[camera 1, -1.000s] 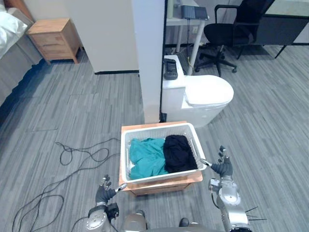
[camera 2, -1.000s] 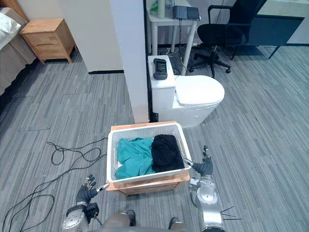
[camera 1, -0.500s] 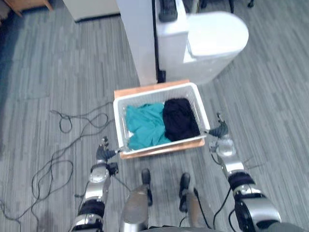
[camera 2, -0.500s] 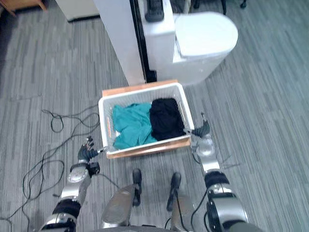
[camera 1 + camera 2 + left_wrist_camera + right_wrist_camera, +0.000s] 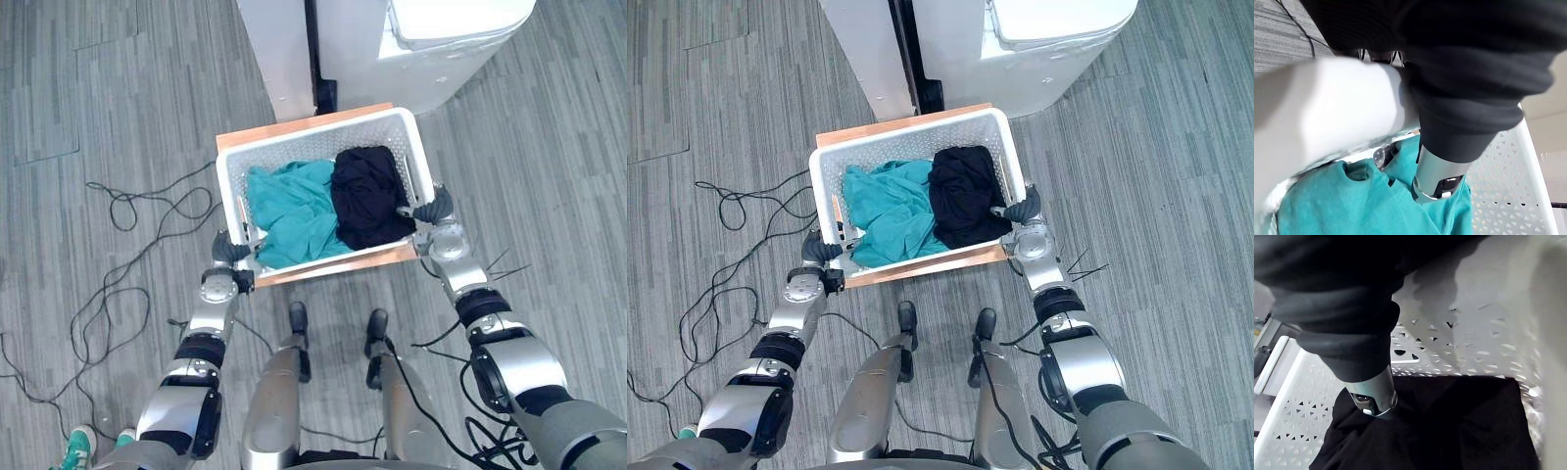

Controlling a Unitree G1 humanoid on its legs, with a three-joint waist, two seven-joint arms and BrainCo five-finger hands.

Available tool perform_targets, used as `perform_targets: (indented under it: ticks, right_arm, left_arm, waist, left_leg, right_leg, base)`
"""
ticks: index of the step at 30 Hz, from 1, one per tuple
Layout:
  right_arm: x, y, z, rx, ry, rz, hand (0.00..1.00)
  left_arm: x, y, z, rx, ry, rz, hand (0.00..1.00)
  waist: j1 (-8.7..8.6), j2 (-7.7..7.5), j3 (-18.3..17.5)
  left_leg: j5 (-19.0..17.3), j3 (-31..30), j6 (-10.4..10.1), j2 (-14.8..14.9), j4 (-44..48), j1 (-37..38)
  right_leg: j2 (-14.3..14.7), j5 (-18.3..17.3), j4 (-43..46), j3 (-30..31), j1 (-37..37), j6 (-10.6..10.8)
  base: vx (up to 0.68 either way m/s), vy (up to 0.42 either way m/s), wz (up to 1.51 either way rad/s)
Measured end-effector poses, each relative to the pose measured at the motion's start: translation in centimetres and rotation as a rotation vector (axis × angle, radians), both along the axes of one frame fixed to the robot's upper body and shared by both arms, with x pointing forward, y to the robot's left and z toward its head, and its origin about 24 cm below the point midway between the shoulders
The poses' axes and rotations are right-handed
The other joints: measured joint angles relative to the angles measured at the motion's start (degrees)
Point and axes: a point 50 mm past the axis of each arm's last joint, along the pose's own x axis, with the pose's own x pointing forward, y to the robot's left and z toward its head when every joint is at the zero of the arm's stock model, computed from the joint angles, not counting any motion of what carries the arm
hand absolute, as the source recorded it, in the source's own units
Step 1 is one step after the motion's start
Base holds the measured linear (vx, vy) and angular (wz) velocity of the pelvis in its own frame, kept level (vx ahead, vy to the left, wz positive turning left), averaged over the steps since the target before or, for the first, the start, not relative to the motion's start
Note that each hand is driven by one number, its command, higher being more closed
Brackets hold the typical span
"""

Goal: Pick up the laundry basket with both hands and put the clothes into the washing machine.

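Laundry basket (image 5: 323, 137) now clasped: left hand (image 5: 227, 253), right hand (image 5: 434, 208).

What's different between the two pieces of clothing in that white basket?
The teal garment lies on the robot's left side of the basket; the black garment lies on its right. The teal one spreads wider, while the black one is bunched more tightly. Both are crumpled and touch each other inside the basket.

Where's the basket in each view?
Left eye: basket upper centre, between left hand and right hand.
Right eye: basket upper centre, slightly further left.
Left wrist: white rim close up, teal cloth inside.
Right wrist: perforated wall behind black cloth.
Shared landmark: teal cloth on left side, black on right.
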Motion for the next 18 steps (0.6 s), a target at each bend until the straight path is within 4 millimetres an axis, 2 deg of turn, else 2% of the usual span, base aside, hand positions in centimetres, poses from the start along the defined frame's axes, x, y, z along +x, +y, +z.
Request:
perform_targets:
  ticks: [4,9,13,17,18]
  right_arm:
    - [-0.6,0.4,-0.6,0.026,-0.008,0.019,1.0]
    - [-3.8,0.4,-2.1,0.11,-0.073,0.023,1.0]
    - [-8.5,-0.5,-4.8,0.198,-0.079,-0.035,1.0]
    - [-13.8,-1.3,-8.1,0.238,0.0,-0.087,1.0]
    - [-14.4,-1.4,-8.3,0.24,0.008,-0.091,1.0]
  left_arm:
    - [-0.6,0.9,-0.4,0.035,0.019,0.016,1.0]
    - [-4.5,0.8,-2.0,0.013,0.0,0.024,1.0]
    - [-8.6,-0.4,-2.3,-0.088,-0.055,0.064,1.0]
    - [-13.2,-1.3,-4.2,-0.165,0.04,0.109,1.0]
    - [-13.7,-1.4,-4.3,-0.172,0.049,0.112,1.0]
  waist:
    - [-0.16,-0.1,0.5]
    - [-1.07,-0.29,0.9]
    - [-1.22,-0.3,0.3]
    - [-1.64,-0.29,-5.4]
    - [-1.65,-0.31,-5.9]
  left_leg:
    - [0.7,-0.2,-0.2,-0.1,-2.1,2.1]
    - [0.8,-0.9,-0.3,-0.3,-4.4,6.7]
    - [0.8,-1.0,-0.6,-0.4,-6.8,11.3]
    - [0.2,-1.3,-1.2,-0.5,-7.7,13.7]
    - [0.0,-1.3,-1.3,-0.4,-7.7,14.3]
  right_leg:
    - [0.2,0.6,-2.1,-0.1,2.1,-0.5]
    - [0.6,0.5,-4.1,0.0,6.6,-0.5]
    - [0.8,-0.4,-5.2,0.0,10.7,-0.1]
    - [1.0,-0.5,-7.1,-0.3,13.5,0.0]
    - [1.1,-0.5,-7.5,-0.3,14.3,0.0]
  base:
    - [0.06,0.011,-0.01]
    - [0.06,0.016,0.0]
    - [0.04,0.011,0.01]
    - [0.08,0.009,0.02]
    - [0.07,0.005,-0.03]
